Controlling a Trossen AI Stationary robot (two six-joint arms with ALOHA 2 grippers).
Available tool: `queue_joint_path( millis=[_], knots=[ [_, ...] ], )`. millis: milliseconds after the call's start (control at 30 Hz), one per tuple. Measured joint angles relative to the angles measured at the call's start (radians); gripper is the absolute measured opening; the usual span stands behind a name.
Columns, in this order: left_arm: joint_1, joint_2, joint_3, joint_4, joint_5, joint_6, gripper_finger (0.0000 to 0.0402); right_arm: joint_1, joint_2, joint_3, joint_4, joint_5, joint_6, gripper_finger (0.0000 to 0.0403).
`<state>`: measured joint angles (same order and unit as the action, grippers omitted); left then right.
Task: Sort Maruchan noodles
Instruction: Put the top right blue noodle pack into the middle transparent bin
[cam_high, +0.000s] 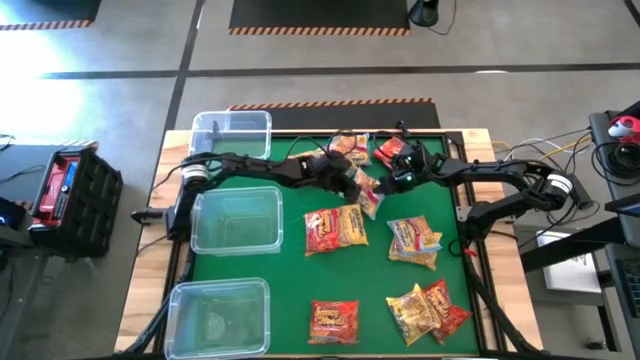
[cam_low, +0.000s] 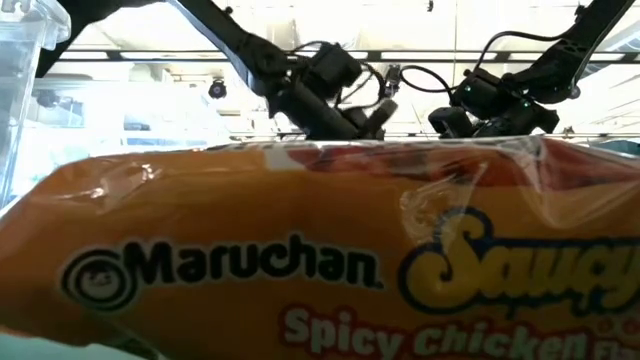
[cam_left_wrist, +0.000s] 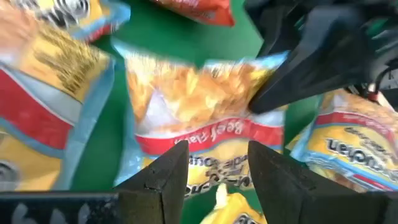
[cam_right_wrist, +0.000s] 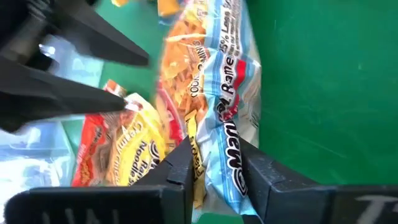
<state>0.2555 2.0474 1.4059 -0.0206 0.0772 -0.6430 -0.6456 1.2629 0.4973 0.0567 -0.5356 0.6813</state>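
A Maruchan packet (cam_high: 368, 197) with a light-blue border and a red band is at the mat's far middle, between my two grippers. My right gripper (cam_high: 398, 178) comes from the table's right and is shut on it; the packet also shows in the right wrist view (cam_right_wrist: 205, 81). My left gripper (cam_high: 352, 182) comes from the left. It is open, and its fingers (cam_left_wrist: 168, 180) point at the packet's printed face (cam_left_wrist: 205, 106) with a gap between them. Whether they touch the packet, I cannot tell. Other red, yellow and orange packets lie on the green mat (cam_high: 290, 270). My right gripper pinches the packet between its two fingers (cam_right_wrist: 180, 165) at the blue-bordered end nearest it (cam_right_wrist: 224, 143), where the wrapper is bunched. The fingers come slanting down from the table's right. The packet reaches away from them toward my left gripper and seems lifted off the mat.
Three clear bins stand along the mat's left side, far (cam_high: 232, 135), middle (cam_high: 237, 220) and near (cam_high: 220, 318). Packets lie at the mat's middle (cam_high: 335, 230), right (cam_high: 413, 240), near edge (cam_high: 335, 320) (cam_high: 428, 310) and far edge (cam_high: 390, 150). An orange packet (cam_low: 300, 260) fills the low view.
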Motion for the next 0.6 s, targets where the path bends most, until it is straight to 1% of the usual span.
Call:
queue_joint_path(
  millis=[200,433,600],
  knots=[
    [-0.009,-0.087,0.001,-0.016,0.021,0.032,0.0150,0.000,-0.013,0.000,0.001,-0.007,-0.013,0.0051],
    [-0.007,-0.186,0.002,-0.041,0.017,0.054,0.0150,0.000,-0.082,0.004,0.008,-0.042,-0.012,0.0047],
    [-0.007,-0.242,0.003,-0.073,-0.033,0.051,0.0150,0.011,-0.151,0.041,0.044,-0.093,-0.010,0.0047]
  ],
)
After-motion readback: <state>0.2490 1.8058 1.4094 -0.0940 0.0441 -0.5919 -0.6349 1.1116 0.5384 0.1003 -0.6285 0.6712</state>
